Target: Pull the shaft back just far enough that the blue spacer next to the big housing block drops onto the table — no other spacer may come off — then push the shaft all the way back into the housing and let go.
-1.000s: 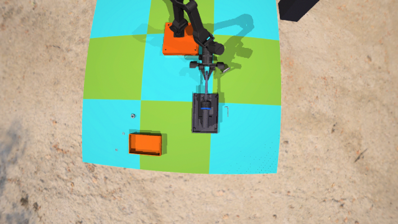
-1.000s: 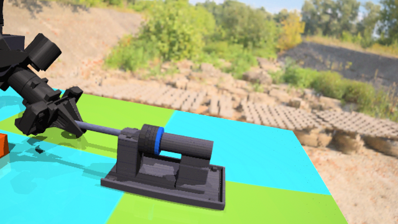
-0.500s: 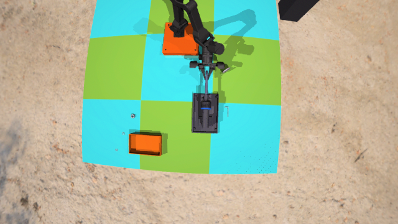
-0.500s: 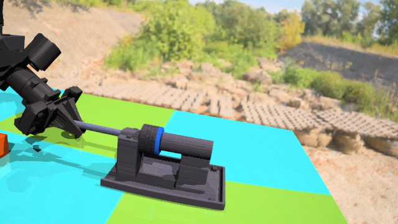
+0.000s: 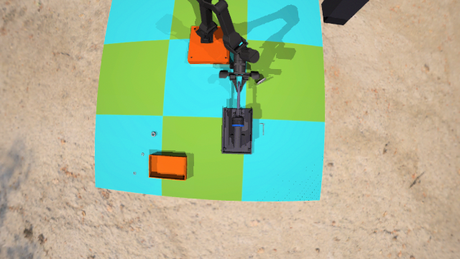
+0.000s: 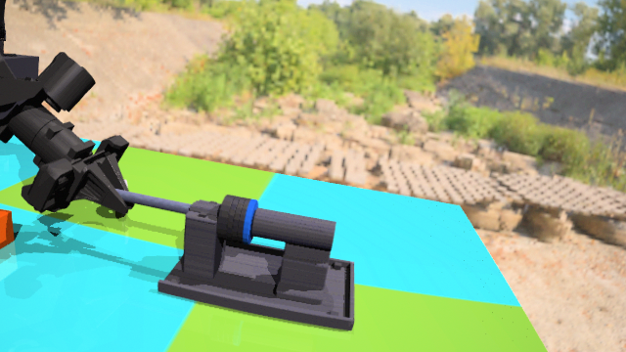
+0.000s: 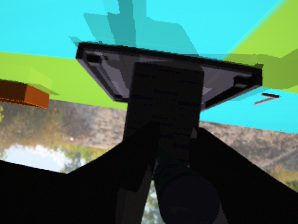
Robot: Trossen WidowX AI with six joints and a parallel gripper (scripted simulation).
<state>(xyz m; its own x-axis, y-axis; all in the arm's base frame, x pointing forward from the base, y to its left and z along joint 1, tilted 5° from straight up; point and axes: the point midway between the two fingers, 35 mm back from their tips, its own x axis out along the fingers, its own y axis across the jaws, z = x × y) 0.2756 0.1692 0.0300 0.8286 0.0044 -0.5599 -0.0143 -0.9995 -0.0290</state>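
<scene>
My gripper [image 5: 238, 89] [image 6: 123, 198] is shut on the grey-blue shaft [image 5: 238, 100] [image 6: 158, 200], behind the support post [image 6: 200, 246] [image 7: 165, 95]. The shaft enters the post. The blue spacer [image 5: 238, 125] [image 6: 250, 221] is still up in line with the shaft, against the big housing block [image 5: 237, 138] [image 6: 295, 228]. The dark spacers [image 5: 238, 120] [image 6: 232, 216] sit beside it, between it and the post. No spacer shows on the base [image 6: 264, 313] or the table. The shaft inside the spacers is hidden. In the wrist view the fingers are dark and a round dark end shows between them.
An orange bin [image 5: 167, 166] [image 7: 22, 95] stands left of the fixture, with small metal parts [image 5: 154, 134] near it. An L-shaped key [image 5: 263, 128] [image 7: 267, 98] lies right of the base. A thin metal piece [image 5: 261, 81] is part of the gripper. An orange plate [image 5: 208, 54] is near the arm.
</scene>
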